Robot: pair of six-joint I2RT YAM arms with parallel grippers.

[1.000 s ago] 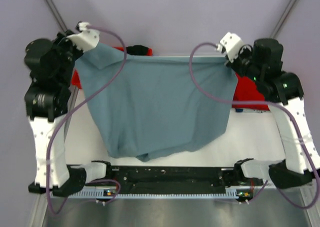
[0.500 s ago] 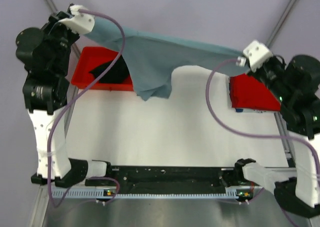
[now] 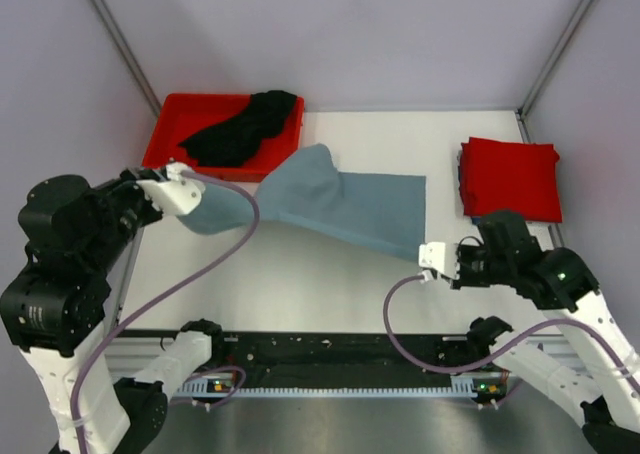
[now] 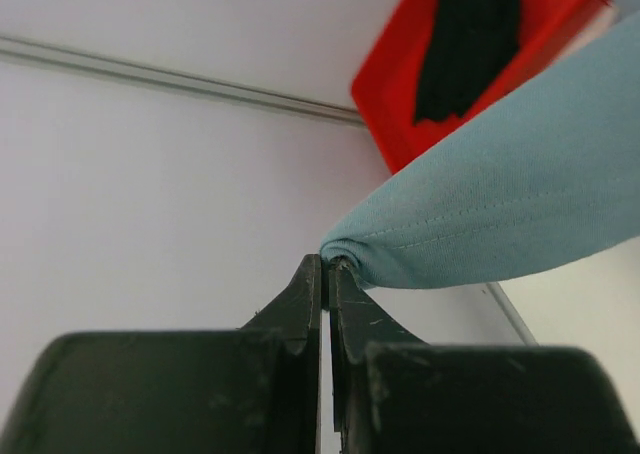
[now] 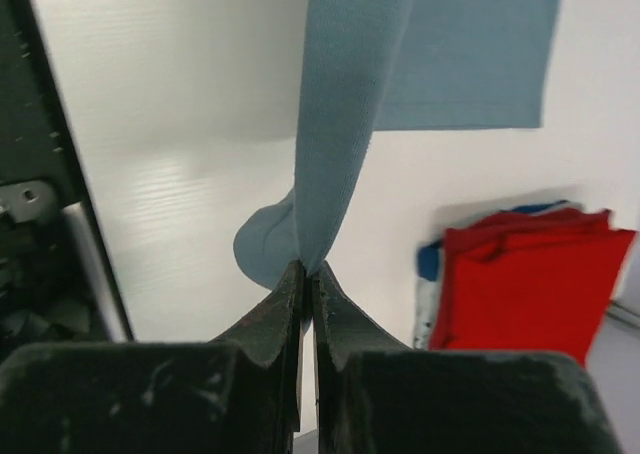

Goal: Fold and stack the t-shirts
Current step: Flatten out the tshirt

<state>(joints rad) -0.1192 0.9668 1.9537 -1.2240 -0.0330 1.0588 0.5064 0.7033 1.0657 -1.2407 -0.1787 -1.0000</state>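
Note:
The grey-blue t-shirt [image 3: 340, 206] hangs stretched in a sagging band across the middle of the table. My left gripper [image 3: 188, 206] is shut on its left end, by the red bin. In the left wrist view that gripper [image 4: 327, 265] pinches a hemmed fold of the grey-blue cloth [image 4: 500, 214]. My right gripper [image 3: 424, 255] is shut on the right end, low near the front edge; its tips [image 5: 306, 267] clamp a bunched corner of the cloth [image 5: 340, 124]. A folded red t-shirt [image 3: 510, 179] lies at the right. The black t-shirt [image 3: 240, 129] is crumpled in the bin.
The red plastic bin [image 3: 163, 144] stands at the back left corner, seen also in the left wrist view [image 4: 390, 94]. Something blue [image 5: 430, 259] shows under the red t-shirt [image 5: 520, 284]. Frame posts rise at the back corners. White tabletop [image 3: 330, 274] shows below the cloth.
Both arms have dropped from high at the back and come forward, the right one farthest. The grey-blue t-shirt came down with them, uncovering the bin and the red t-shirt.

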